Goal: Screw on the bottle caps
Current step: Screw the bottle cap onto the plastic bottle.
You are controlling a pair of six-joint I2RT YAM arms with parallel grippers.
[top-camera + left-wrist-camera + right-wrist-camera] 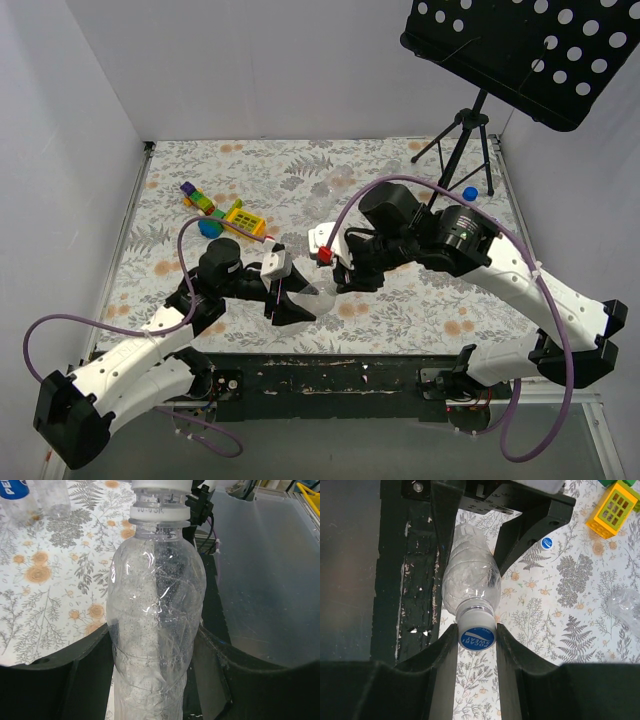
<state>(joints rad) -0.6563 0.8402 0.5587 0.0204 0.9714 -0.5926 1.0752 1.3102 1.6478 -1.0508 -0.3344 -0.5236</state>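
Observation:
My left gripper (154, 630) is shut round the body of a clear, unlabelled bottle (155, 610) and holds it tilted near the table's front edge. In the top view this gripper (293, 305) and the bottle (322, 297) are at centre front. My right gripper (476, 630) is shut on the white cap with a blue top (476, 636), which sits on this bottle's neck (470, 580). Both fingers (445, 655) touch the cap's sides. In the top view the right gripper (342, 278) meets the bottle's mouth. A loose blue cap (546, 543) lies on the table beyond.
Colourful toy blocks (225, 210) and a blue cap (208, 227) lie at the left. Another blue cap (470, 193) lies by the black tripod stand (465, 135). A blue-labelled bottle (12, 490) and a clear one (50, 495) stand at the back. The black table edge (415, 580) is close.

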